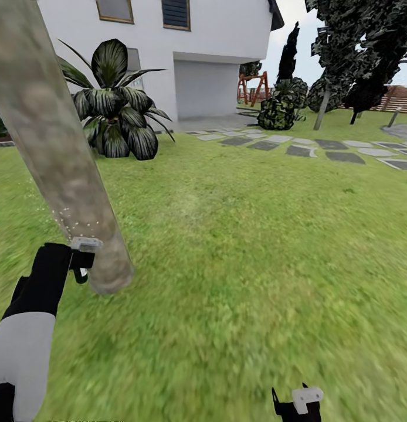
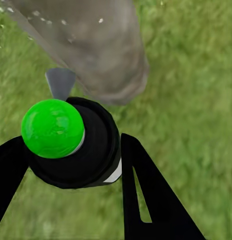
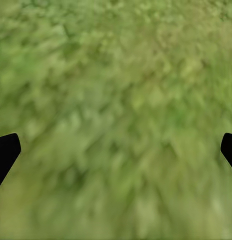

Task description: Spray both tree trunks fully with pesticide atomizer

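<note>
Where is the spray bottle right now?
The pesticide atomizer is held in the left gripper, low on the head view's left, right beside the tree trunk base.

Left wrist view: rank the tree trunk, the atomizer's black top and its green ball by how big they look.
1. tree trunk, cut off by the frame
2. atomizer's black top, nearer the camera, so apparent size only
3. green ball

The left gripper holds the atomizer.

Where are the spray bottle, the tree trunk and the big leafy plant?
spray bottle (image 2: 90, 150): left wrist view, black top.
tree trunk (image 1: 63, 170): head view, mid trunk.
leafy plant (image 1: 115, 111): head view, middle leaves.
</note>
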Motion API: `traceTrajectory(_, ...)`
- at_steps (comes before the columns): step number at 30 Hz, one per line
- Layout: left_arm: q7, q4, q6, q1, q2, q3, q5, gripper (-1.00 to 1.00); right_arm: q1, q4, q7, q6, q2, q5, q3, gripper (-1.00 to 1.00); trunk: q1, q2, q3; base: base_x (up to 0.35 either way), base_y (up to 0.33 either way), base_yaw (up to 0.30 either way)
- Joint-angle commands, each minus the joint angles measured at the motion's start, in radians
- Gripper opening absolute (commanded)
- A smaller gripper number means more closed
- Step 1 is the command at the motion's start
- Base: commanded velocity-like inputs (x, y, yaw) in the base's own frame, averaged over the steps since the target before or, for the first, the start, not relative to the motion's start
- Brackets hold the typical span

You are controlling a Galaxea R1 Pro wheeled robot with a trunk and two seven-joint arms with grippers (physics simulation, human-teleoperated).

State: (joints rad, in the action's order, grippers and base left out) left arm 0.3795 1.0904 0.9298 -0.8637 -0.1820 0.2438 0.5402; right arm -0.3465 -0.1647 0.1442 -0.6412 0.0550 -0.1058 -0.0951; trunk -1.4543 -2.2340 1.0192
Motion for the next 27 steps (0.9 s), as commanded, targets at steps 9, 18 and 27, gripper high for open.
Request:
traceTrajectory(9,0.002,0.092,0.079,-0.055,-0.001,-0.003,0.007,-1.0,0.0,-0.001,0.0,0.0,0.0,0.0,0.0,1.0,0.0,0.0,0.0,0.004,0.0,0.269)
traceTrajectory(18,-0.001,0.09,0.084,-0.138,-0.002,-0.003,0.028,-1.0,0.0,-0.001,0.0,0.0,0.0,0.0,0.0,1.0,0.0,0.0,0.0,0.104,-0.16,0.109)
traceTrajectory(27,-0.001,0.093,0.084,-0.127,-0.004,-0.002,0.066,-1.0,0.0,0.0,0.0,0.0,0.0,0.0,0.0,1.0,0.0,0.0,0.0,-0.107,-0.144,0.147)
